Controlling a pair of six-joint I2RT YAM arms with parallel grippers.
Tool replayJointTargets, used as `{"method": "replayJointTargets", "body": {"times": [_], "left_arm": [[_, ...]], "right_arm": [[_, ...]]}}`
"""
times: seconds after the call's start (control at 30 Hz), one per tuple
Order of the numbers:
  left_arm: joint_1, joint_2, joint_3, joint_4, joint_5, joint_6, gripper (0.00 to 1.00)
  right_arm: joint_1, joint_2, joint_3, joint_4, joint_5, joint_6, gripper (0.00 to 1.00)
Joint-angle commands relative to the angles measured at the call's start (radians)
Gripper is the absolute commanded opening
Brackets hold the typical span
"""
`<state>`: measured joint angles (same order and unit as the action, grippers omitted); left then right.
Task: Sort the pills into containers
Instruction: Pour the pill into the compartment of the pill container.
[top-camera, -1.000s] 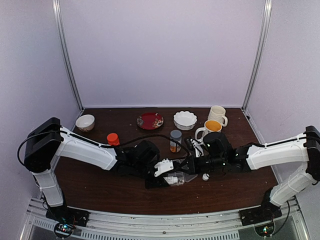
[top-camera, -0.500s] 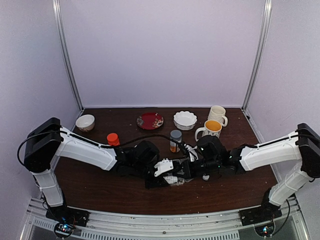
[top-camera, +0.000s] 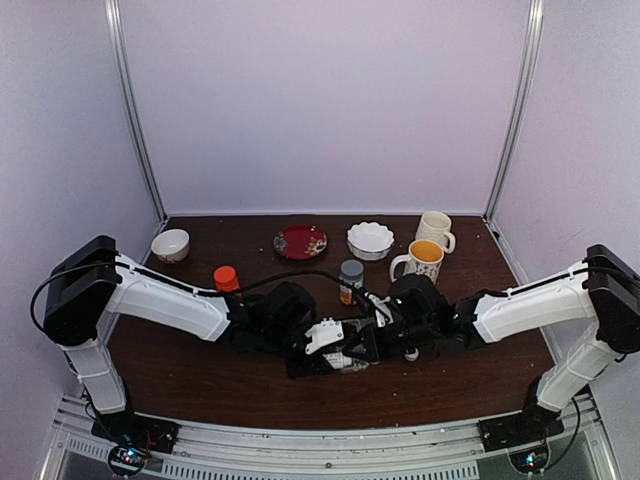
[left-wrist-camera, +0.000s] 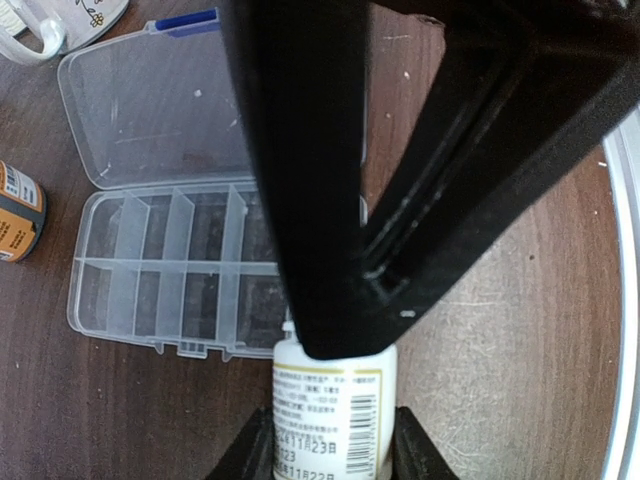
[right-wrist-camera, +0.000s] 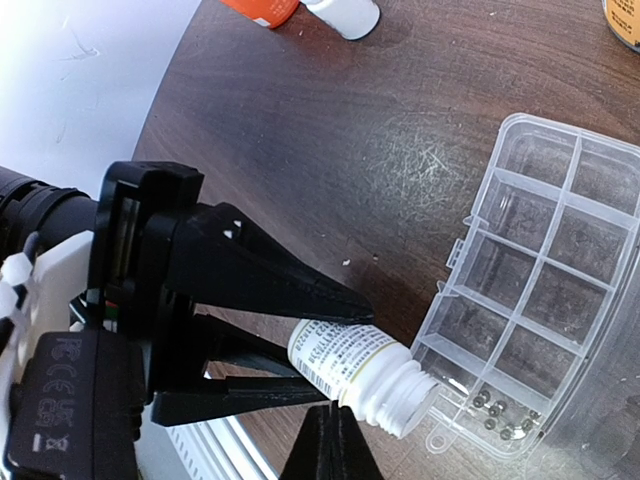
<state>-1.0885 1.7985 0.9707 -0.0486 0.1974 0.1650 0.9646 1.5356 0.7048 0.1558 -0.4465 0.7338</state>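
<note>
My left gripper (left-wrist-camera: 335, 445) is shut on a small white bottle (right-wrist-camera: 360, 365) with a printed label. The bottle is uncapped and tilted, its mouth over the near corner of the clear organizer box (right-wrist-camera: 560, 250). Several tiny round pills (right-wrist-camera: 500, 415) lie in that corner container; the other containers (left-wrist-camera: 170, 265) look empty. The box's lid (left-wrist-camera: 150, 110) lies open flat to the right of it. My right gripper (right-wrist-camera: 335, 430) is shut with nothing in it, its tips right at the bottle's neck. In the top view both grippers meet over the box, left (top-camera: 335, 350) and right (top-camera: 370, 338).
Behind the box stand an orange pill bottle with a grey cap (top-camera: 351, 280), an orange-capped bottle (top-camera: 226, 277), a red plate (top-camera: 300, 241), a white scalloped bowl (top-camera: 370, 239), two mugs (top-camera: 425, 258) and a small bowl (top-camera: 170, 244). A white cap (top-camera: 411, 353) lies right of the box.
My right gripper has moved left across the box until its tips reach the bottle. The left gripper and the bottle have stayed put.
</note>
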Motion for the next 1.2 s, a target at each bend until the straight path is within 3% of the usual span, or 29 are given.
{"method": "replayJointTargets", "body": {"times": [0.0,0.3,0.57,0.83,1.17], "left_arm": [[-0.005,-0.015,0.013,-0.041,-0.003,0.005,0.00],[-0.005,0.005,0.039,-0.075,-0.014,0.005,0.00],[-0.005,0.012,0.052,-0.093,-0.011,0.006,0.00],[-0.005,0.019,0.067,-0.103,-0.010,0.008,0.00],[-0.005,0.027,0.077,-0.111,-0.008,0.008,0.00]], "right_arm": [[0.006,0.022,0.032,0.018,0.000,0.001,0.00],[0.014,0.043,0.033,-0.001,0.014,-0.006,0.00],[0.014,-0.024,-0.001,0.084,0.014,0.009,0.00],[0.030,0.069,0.032,0.004,0.026,0.000,0.00],[0.029,-0.024,0.013,0.022,0.057,-0.014,0.00]]}}
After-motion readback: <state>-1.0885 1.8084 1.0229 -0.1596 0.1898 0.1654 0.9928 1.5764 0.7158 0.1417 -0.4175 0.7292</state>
